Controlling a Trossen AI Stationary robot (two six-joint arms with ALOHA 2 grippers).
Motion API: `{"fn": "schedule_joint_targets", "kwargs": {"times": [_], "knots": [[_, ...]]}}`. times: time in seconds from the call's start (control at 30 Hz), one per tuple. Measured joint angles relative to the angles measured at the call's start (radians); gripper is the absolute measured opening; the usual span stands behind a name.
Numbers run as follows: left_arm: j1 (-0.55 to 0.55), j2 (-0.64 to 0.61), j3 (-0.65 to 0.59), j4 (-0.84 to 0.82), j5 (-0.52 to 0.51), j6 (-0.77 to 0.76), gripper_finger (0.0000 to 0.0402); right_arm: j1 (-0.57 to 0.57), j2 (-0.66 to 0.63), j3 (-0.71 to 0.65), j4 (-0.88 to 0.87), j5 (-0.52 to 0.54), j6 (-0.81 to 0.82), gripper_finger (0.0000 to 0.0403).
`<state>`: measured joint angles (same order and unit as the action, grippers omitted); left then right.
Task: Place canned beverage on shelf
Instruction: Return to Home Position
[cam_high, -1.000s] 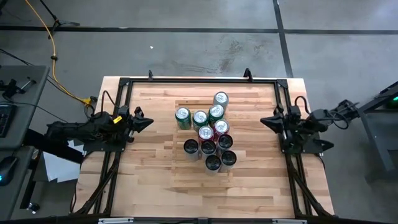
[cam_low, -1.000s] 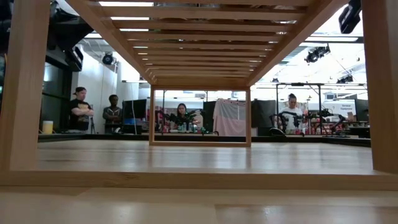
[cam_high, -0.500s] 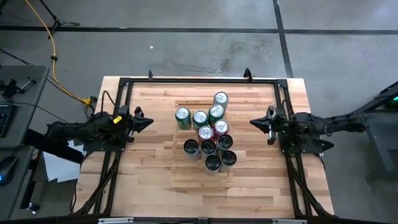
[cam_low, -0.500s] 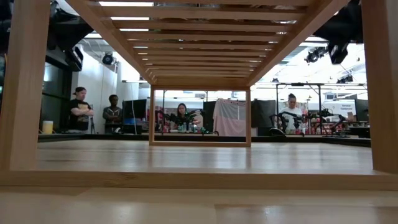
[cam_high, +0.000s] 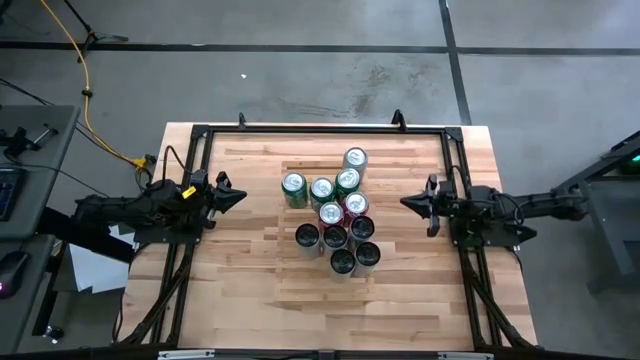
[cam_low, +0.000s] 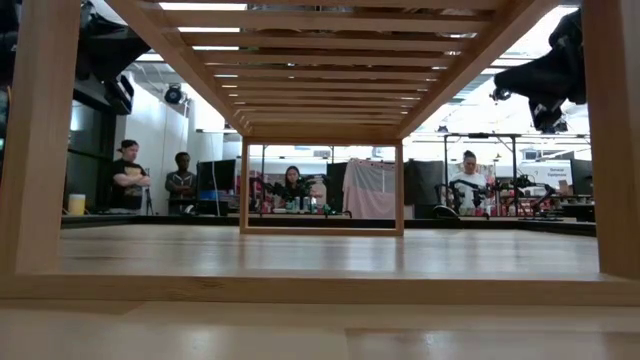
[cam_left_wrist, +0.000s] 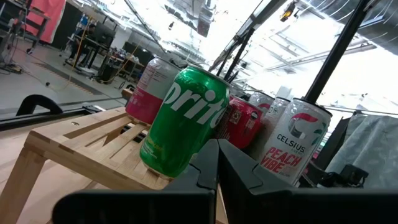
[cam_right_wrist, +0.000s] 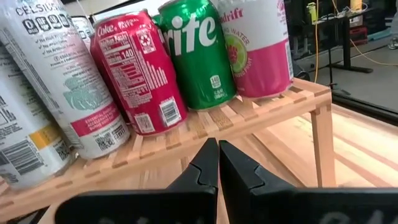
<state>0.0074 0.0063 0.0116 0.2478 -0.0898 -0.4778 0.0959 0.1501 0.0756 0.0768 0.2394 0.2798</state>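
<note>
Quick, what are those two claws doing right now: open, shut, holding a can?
Left dark two-finger gripper: closed, empty, left of the drink cans.
Right dark two-finger gripper: closed, empty, right of the drink cans.

Grey concrete floor (cam_high: 300, 70), dark tape lines. High view: yellow cable (cam_high: 84, 75) at 10 o'clock, grey desk (cam_high: 30, 170) at 9. Low view: four people (cam_low: 128, 175) at benches, pink cloth (cam_low: 370, 190), white wall (cam_low: 165, 135).
</note>
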Motion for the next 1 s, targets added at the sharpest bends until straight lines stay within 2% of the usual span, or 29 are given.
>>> {"fn": "schedule_joint_targets", "kwargs": {"times": [0.3, 0.43, 1.0], "knots": [[0.0, 0.0, 0.0, 0.0, 0.0, 0.0, 0.0001, 0.0, -0.119, -0.066, -0.024, 0.0, -0.014, 0.0], [0.0, 0.0, 0.0, 0.0, 0.0, 0.0, 0.0001, 0.0, -0.147, -0.066, -0.026, -0.002, -0.073, 0.0], [0.0, 0.0, 0.0, 0.0, 0.0, 0.0, 0.0001, 0.0, -0.123, -0.066, -0.025, 0.013, -0.098, 0.0]]}}
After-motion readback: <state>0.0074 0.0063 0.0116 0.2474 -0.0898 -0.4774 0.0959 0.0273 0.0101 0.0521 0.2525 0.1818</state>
